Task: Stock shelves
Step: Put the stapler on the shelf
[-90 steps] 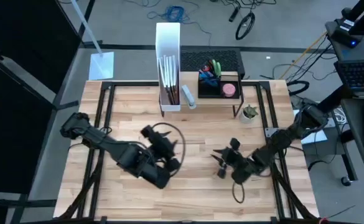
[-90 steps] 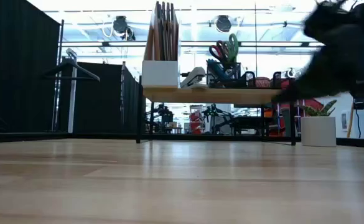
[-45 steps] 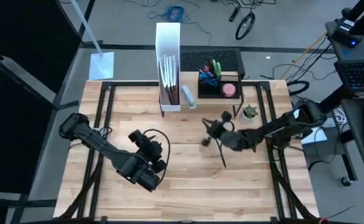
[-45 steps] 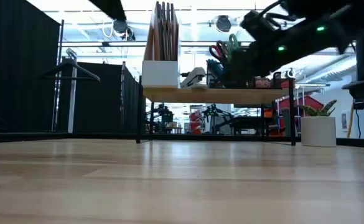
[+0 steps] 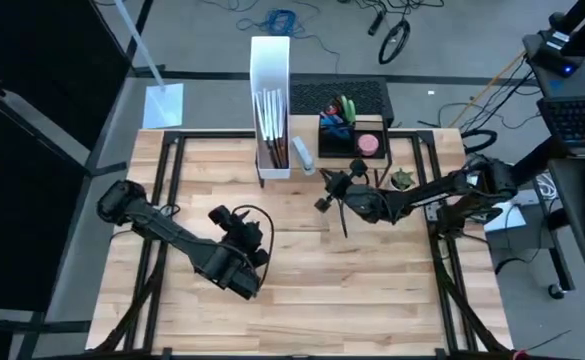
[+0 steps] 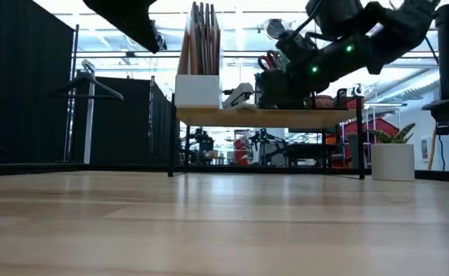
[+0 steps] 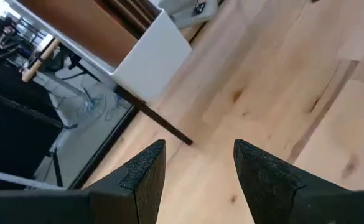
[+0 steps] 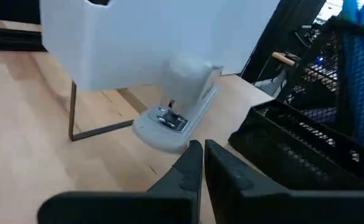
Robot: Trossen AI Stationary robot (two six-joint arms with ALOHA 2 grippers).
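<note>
The shelves point(image 5: 337, 168) are a low light-wood riser on thin black legs at the table's far edge. On top stand a white file box point(image 5: 270, 95), a pale stapler point(image 8: 175, 109) and a black organizer tray point(image 8: 294, 146). My right gripper point(image 8: 203, 158) is shut and empty. It hovers just in front of the riser's near edge, level with its top, pointing at the stapler point(image 5: 304, 155). My left gripper point(image 7: 197, 155) is open and empty above the middle-left of the table point(image 5: 234, 220), facing the file box point(image 7: 150, 59).
A small potted plant point(image 5: 402, 180) stands on the table by the riser's right leg. Scissors and pens stick up from the organizer point(image 5: 344, 120), with a pink item point(image 5: 369, 144) in its right-hand part. Bare wood tabletop point(image 5: 312, 290) lies in front of the riser.
My right gripper has swung from the table's near right up and toward the far edge and the left, ending in front of the riser by the stapler. My left gripper has drawn back a little toward the table's left.
</note>
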